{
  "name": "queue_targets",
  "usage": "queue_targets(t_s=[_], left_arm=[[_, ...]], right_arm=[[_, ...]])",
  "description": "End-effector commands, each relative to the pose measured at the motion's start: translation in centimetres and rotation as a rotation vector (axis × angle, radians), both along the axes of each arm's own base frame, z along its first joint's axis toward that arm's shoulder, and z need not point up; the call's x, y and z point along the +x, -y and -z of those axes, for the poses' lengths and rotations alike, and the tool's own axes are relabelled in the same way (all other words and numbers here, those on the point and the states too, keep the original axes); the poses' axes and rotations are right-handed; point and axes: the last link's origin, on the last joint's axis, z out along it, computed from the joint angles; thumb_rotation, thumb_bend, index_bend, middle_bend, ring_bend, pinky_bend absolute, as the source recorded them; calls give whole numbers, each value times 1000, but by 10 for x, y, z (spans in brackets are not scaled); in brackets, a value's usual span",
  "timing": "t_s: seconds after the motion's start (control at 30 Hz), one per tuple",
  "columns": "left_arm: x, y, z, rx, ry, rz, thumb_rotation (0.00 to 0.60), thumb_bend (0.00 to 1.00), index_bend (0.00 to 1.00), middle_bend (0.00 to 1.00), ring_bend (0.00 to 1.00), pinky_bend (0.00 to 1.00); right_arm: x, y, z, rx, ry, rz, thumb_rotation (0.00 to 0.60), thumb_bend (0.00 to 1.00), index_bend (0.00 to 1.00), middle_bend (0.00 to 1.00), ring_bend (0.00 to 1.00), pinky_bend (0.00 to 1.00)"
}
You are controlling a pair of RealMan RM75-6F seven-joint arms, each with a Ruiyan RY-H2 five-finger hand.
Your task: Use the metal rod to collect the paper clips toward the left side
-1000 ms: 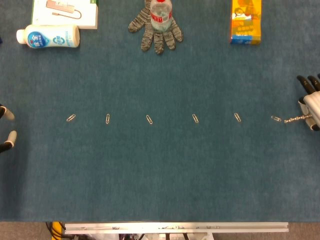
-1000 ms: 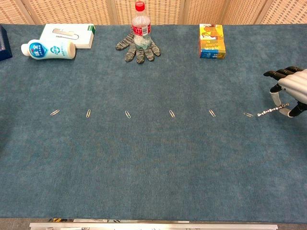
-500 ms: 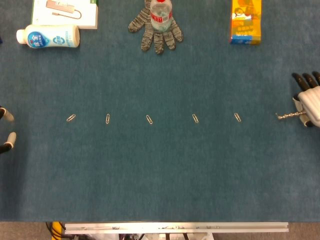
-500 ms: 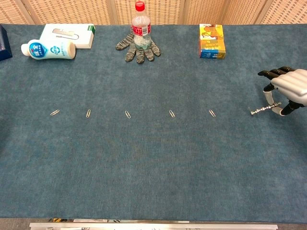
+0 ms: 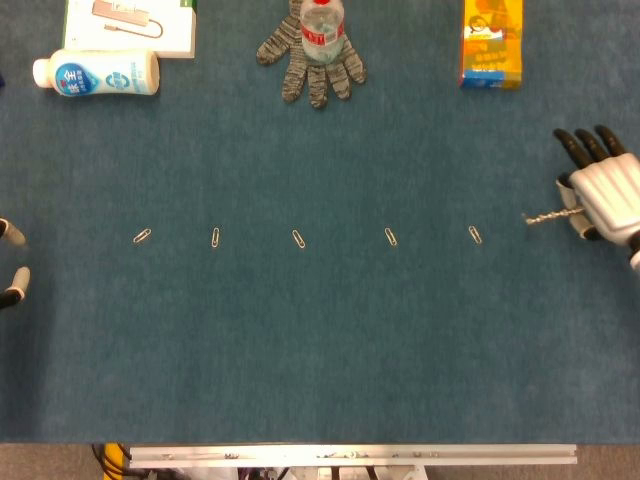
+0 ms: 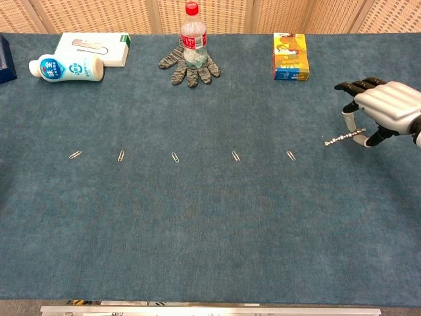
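Several paper clips lie in a row across the blue cloth, from the leftmost clip [image 5: 142,237] [image 6: 75,155] to the rightmost clip [image 5: 475,235] [image 6: 291,155]. My right hand [image 5: 603,195] [image 6: 385,110] hovers at the right edge and pinches the thin metal rod [image 5: 546,216] [image 6: 342,138]. The rod points left, and its tip is a short way right of the rightmost clip and slightly farther back. At the left edge of the head view, only the fingertips of my left hand [image 5: 10,260] show, spread apart and holding nothing.
Along the far edge stand a white bottle [image 5: 95,73] [image 6: 66,67] on its side, a white box [image 5: 130,25] [image 6: 92,47], a grey knit glove [image 5: 312,62] [image 6: 189,66] under a water bottle [image 5: 322,25] [image 6: 192,36], and an orange carton [image 5: 492,45] [image 6: 290,56].
My right hand has moved left and toward the far side with the rod. The clip that lay at the rod's tip no longer shows on the cloth. My left hand has barely shifted.
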Motion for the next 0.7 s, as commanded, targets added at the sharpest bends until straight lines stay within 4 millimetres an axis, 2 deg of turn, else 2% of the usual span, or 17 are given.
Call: queue_targets(t_s=[0.03,0.7], left_arm=[[-1,1,0,2,1,-3,600,293,424,333,282,266],[-10,5,-4,13,10,-18,600,293,423,333,282,298]], right_arm=[[5,2,3,5,9,-11,600,306,658,46,0,0],[35,17,38,71,48,-85,600,306,658,45,0,0]])
